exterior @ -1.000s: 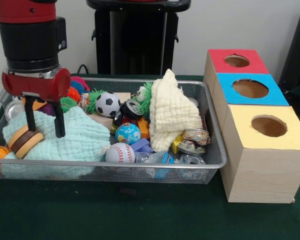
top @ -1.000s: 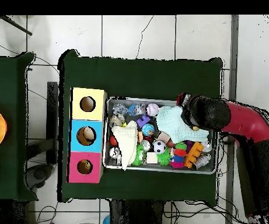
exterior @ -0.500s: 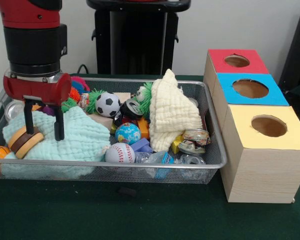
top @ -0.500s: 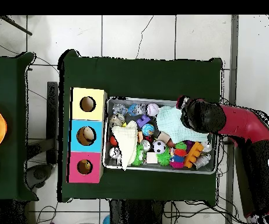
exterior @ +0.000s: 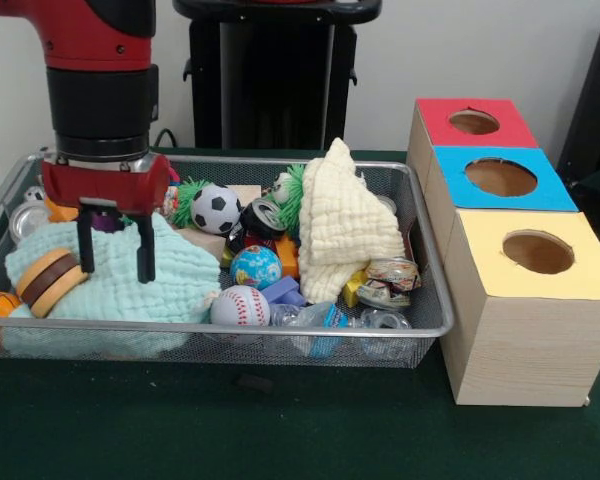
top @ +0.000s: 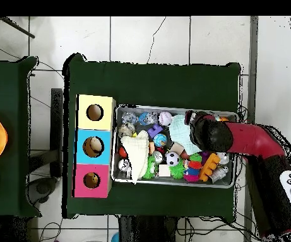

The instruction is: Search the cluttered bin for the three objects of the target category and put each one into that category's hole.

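1. The gripper (exterior: 115,255) hangs over the mint cloth (exterior: 170,280) at the bin's (exterior: 280,328) left, fingers spread, holding nothing.
2. Soccer ball (exterior: 216,208), globe ball (exterior: 255,267) and baseball (exterior: 240,306) sit mid-bin.
3. The boxes (exterior: 525,290) stand right.

The light is soft and even, and nothing is dark or hard to see. It seems to come from above. The boxes (exterior: 510,240) drop only a thin, faint shadow on the green table (exterior: 280,430). The wire bin (exterior: 280,335) rim shines a little. From the front, things look clear. From overhead, the toys look tiny and fuzzy.
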Motion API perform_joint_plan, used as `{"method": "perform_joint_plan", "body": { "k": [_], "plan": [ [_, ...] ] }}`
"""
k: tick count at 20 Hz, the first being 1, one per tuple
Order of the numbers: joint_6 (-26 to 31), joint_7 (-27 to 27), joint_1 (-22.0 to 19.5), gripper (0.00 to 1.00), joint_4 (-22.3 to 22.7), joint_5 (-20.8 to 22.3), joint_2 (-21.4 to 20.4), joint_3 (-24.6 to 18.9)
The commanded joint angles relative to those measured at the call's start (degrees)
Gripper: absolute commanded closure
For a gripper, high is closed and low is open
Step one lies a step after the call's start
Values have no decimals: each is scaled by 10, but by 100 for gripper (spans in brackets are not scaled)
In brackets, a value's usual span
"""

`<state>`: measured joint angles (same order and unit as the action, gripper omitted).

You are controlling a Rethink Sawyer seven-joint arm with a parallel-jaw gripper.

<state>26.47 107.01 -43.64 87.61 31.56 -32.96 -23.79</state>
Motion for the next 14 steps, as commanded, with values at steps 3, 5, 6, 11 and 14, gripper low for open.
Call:
{"method": "perform_joint_plan", "body": {
  "k": [3, 5, 6, 11, 14],
  "plan": [
    [-25, -34, 7, 0, 52, 37, 27, -17],
    [-39, -33, 2, 0, 52, 46, 43, -16],
    [-47, -31, 1, 0, 52, 53, 53, -12],
    [-83, -18, -1, 0, 52, 76, 82, 1],
    [-93, -16, -1, 0, 49, 84, 91, 6]
  ]
}}
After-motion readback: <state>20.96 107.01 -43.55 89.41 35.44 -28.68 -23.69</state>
